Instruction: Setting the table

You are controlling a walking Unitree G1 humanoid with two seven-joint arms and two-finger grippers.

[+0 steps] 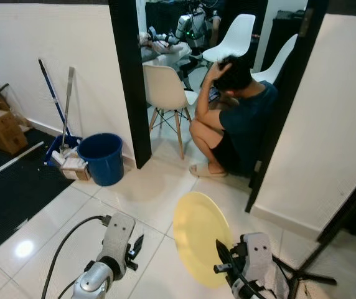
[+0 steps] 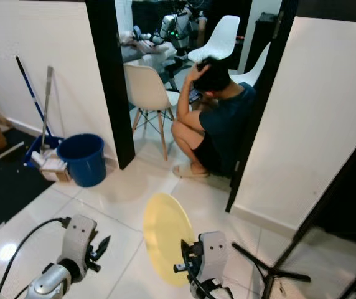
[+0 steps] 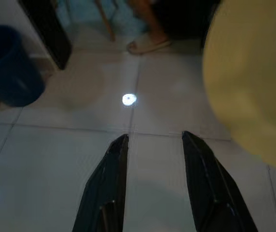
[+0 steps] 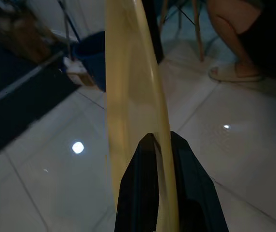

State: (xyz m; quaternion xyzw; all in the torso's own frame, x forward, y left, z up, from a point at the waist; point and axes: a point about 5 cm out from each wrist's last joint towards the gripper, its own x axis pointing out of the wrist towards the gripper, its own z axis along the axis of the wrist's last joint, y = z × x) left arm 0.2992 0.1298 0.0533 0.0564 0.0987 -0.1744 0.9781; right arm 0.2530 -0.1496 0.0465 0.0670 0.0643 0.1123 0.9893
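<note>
One yellow plate (image 1: 200,237) is in hand: the right gripper (image 4: 163,159) pinches its rim between both black fingers, closed onto it, and holds it on edge above the white tiled floor (image 1: 147,199). The left gripper (image 3: 153,150) hangs low beside it, its two fingers apart with nothing between them.

Ahead, a dark doorway (image 1: 130,81) opens onto a room with white chairs (image 1: 165,90) and, it seems, a table further in. A person (image 1: 237,121) crouches just inside the opening on the right, and a blue bucket (image 1: 101,157) stands by the wall on the left.

By the look of it, this is the carrying step, with the plate not yet laid. The next move calls for walking through the doorway, keeping well apart from the crouching person, then turning the plate flat before setting it down.
</note>
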